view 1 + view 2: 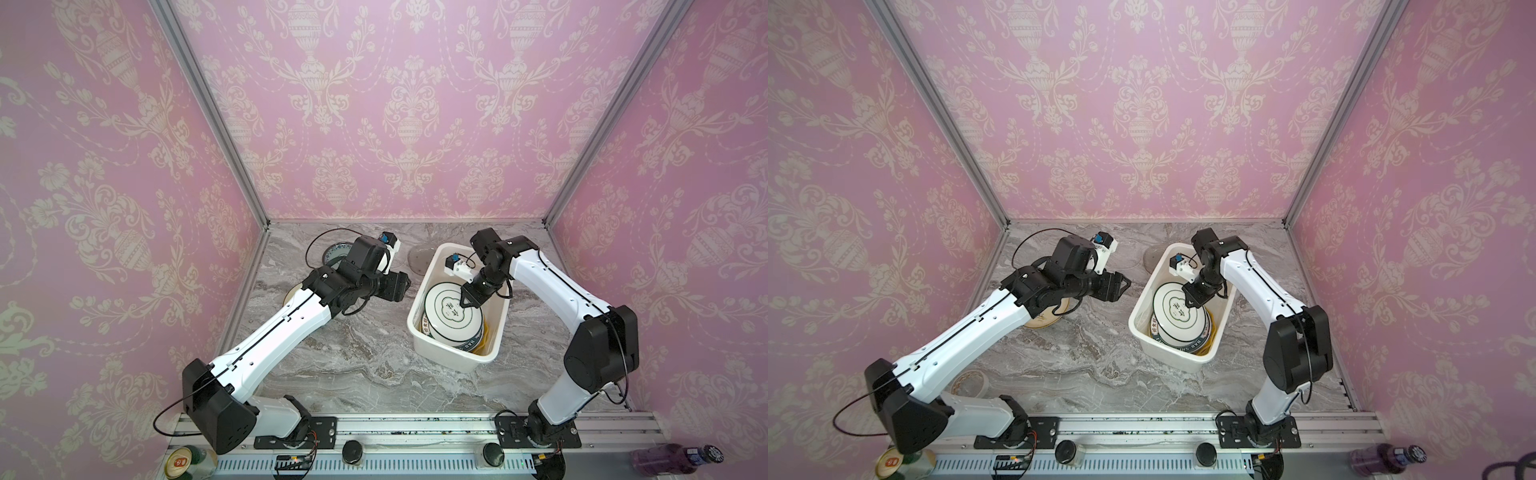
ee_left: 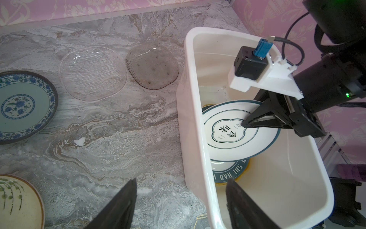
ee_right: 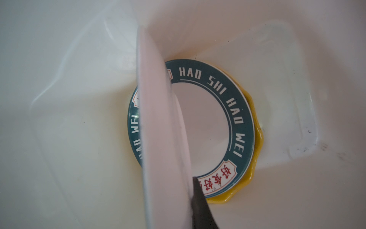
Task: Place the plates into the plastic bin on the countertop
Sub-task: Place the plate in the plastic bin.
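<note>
Pink damask wallpaper point(image 1: 407, 104), tape roll point(image 1: 984, 386), purple bottle point(image 1: 665, 459), yellow-lidded can point(image 1: 180, 461), aluminium rail point(image 1: 415, 426) along the front edge.

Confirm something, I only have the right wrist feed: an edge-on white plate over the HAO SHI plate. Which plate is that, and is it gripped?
Observer: It's the white plate with the dark-ringed emblem. The right gripper is shut on its rim, and the plate is tilted inside the bin.
Operator: Plates outside the bin?
Observer: Four show on the countertop: the teal patterned plate, clear glass plate, smoky glass plate and cream floral plate.
Operator: Left arm?
Observer: The left gripper is open and empty, close to the bin's side wall.
</note>
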